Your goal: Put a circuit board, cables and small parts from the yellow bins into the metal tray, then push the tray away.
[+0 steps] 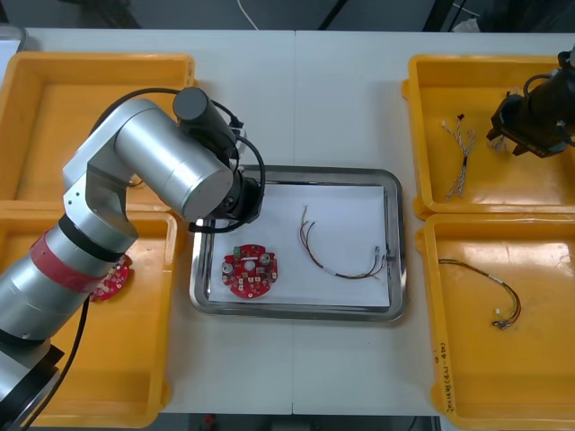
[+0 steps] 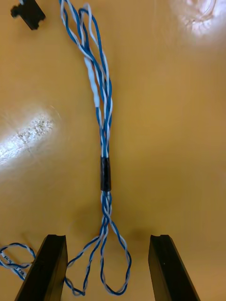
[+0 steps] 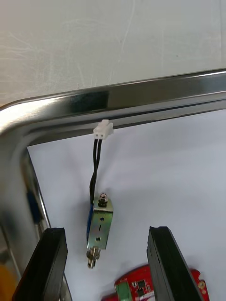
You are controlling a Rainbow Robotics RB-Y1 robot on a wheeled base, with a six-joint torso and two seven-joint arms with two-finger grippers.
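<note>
My left gripper (image 3: 106,230) stands open over the far-left corner of the metal tray (image 1: 395,235), which is white inside. Between its fingers, touching neither, a small metal part (image 3: 100,226) with two black wires and a white plug lies on the white floor. A red circuit board (image 1: 250,271) and a thin cable (image 1: 346,260) also lie in the tray. My right gripper (image 2: 107,237) is open low over the far right yellow bin (image 1: 422,135), with the looped end of a twisted blue and white cable (image 2: 104,141) lying between its fingers.
Another red circuit board (image 1: 112,280) lies in the near left yellow bin (image 1: 166,359), partly under my left arm. A red and yellow cable (image 1: 496,301) is in the near right bin (image 1: 427,314). A black connector (image 2: 28,11) lies past the blue and white cable.
</note>
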